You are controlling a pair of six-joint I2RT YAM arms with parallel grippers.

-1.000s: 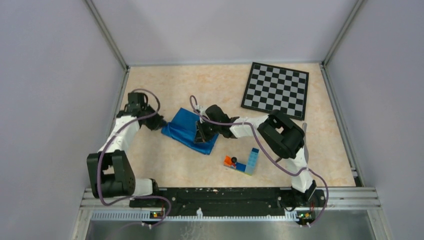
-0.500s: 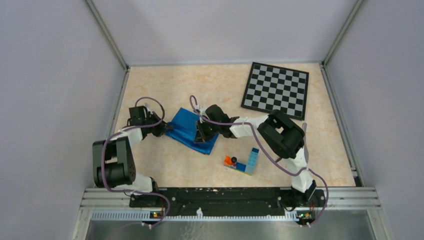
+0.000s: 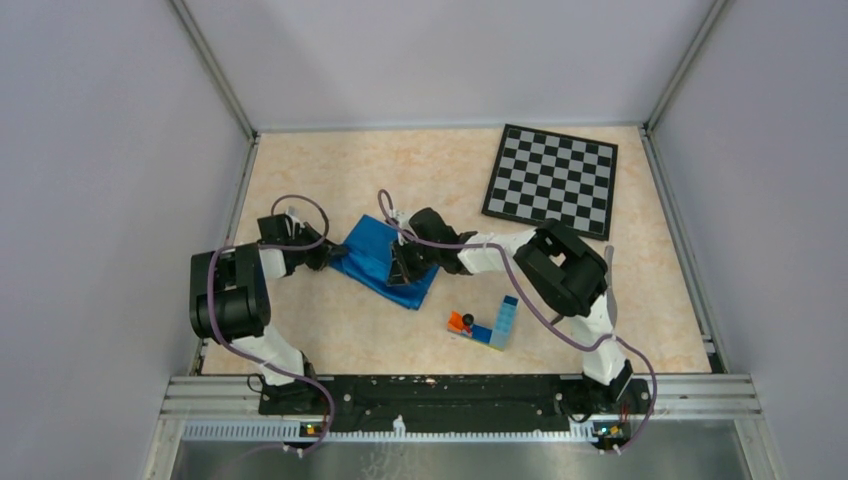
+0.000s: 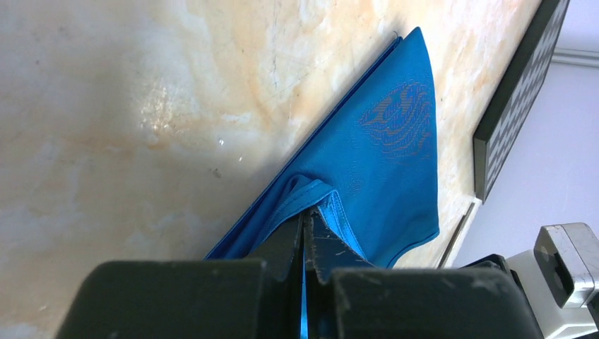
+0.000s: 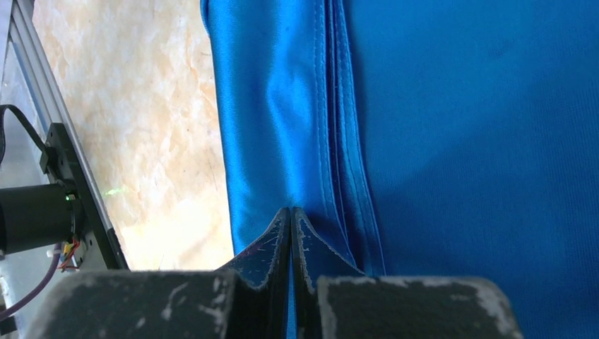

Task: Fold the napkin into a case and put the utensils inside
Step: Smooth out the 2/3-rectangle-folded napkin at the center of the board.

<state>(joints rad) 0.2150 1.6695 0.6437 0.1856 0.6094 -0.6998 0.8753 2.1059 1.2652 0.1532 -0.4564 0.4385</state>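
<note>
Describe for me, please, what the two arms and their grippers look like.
The left arm and right arm have white links, bulky black joint housings and loose purple cables. The left gripper and right gripper are black, with scuffed wedge-shaped tips.

**Desk:** Any wording, brand, number or sign legible in these views?

**Photographer:** None can be read. The chessboard (image 3: 552,181) shows only plain squares, the napkin (image 3: 378,255) is blue cloth with a faint swirling mark, and the toy bricks (image 3: 503,322) are too small to tell.
</note>
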